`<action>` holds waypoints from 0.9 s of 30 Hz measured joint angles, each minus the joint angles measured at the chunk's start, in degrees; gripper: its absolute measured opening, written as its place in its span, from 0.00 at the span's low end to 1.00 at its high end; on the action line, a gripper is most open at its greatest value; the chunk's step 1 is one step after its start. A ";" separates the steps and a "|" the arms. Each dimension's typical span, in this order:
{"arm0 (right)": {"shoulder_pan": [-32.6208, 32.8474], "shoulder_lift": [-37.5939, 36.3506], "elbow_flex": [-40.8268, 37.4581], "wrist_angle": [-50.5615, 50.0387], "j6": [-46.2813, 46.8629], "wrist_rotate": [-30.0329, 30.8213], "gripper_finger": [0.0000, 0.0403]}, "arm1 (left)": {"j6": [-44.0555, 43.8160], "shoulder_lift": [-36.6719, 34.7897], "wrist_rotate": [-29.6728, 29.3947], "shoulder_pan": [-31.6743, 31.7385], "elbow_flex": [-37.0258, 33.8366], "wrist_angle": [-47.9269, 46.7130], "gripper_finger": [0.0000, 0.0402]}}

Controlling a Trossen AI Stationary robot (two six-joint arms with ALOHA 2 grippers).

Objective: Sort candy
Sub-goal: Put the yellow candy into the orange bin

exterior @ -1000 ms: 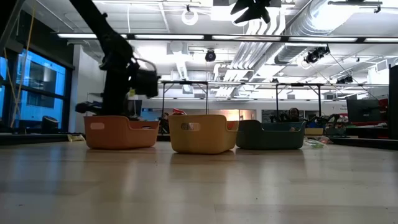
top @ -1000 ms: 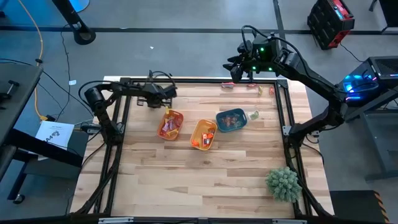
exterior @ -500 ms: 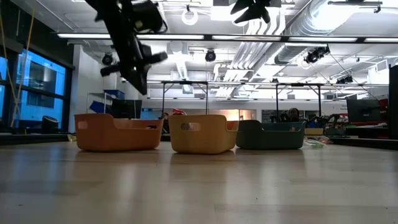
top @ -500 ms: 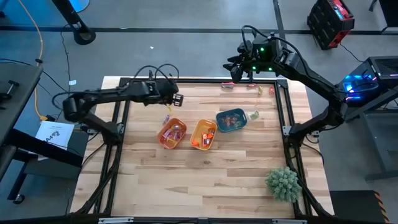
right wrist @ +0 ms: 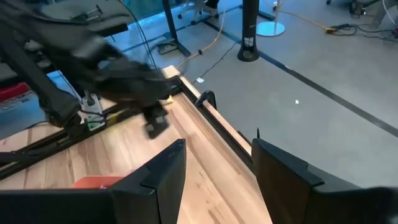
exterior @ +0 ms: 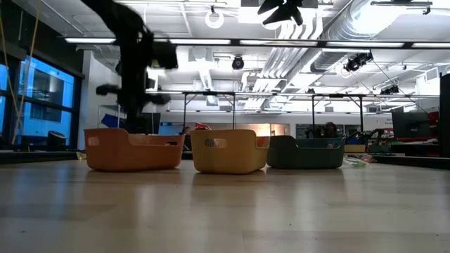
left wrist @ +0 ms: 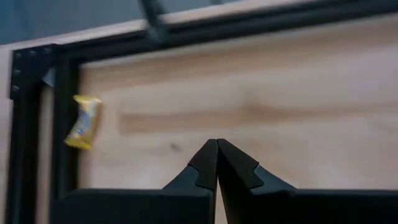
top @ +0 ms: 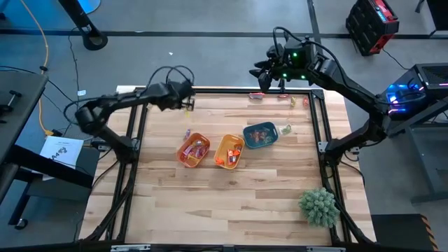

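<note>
The worktop (top: pixel 231 203) was pale planked wood with a visible grain, bordered by a dark metal frame (top: pixel 231 91). Three small rounded rectangular bins sat in a row near its middle: an orange bin (top: pixel 193 150), a yellow-orange bin (top: pixel 229 152) and a blue bin (top: pixel 260 135), all smooth and matte in the low view. Candy (top: pixel 194 148) lay in tiny crinkled wrappers inside the orange bin, with more in the yellow-orange one; a few loose pieces lay along the far edge near the right arm, one lay just beside the blue bin, and one lay on the wood near the orange bin. A spiky green plant (top: pixel 320 206) stood at the near right corner.

The left tool (top: pixel 187 103) hung over the far left part of the worktop, its two dark fingers pressed together with nothing between them, as the left wrist view showed (left wrist: pixel 217 163). In that view a yellow wrapped sweet (left wrist: pixel 83 122) lay beside the frame, softly blurred. The right tool (top: pixel 263 73) hovered above the far edge, its fingers spread wide in the right wrist view (right wrist: pixel 214 169).

In the low view the bin walls hid their contents, and the left arm was a dark smear behind the orange bin.
</note>
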 joint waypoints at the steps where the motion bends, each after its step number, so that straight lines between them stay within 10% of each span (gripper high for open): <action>1: -0.01 0.18 -0.01 0.20 0.00 -0.01 0.44 | 0.63 1.57 -0.20 2.60 0.00 0.91 0.00; 11: 0.08 0.42 -0.01 -3.90 0.89 -0.30 0.44 | -43.95 7.98 -1.47 17.80 -0.04 -1.38 0.00; 27: 0.10 0.40 -0.01 -6.57 1.39 -0.41 0.44 | -53.63 17.52 -5.87 25.76 0.95 -2.20 0.00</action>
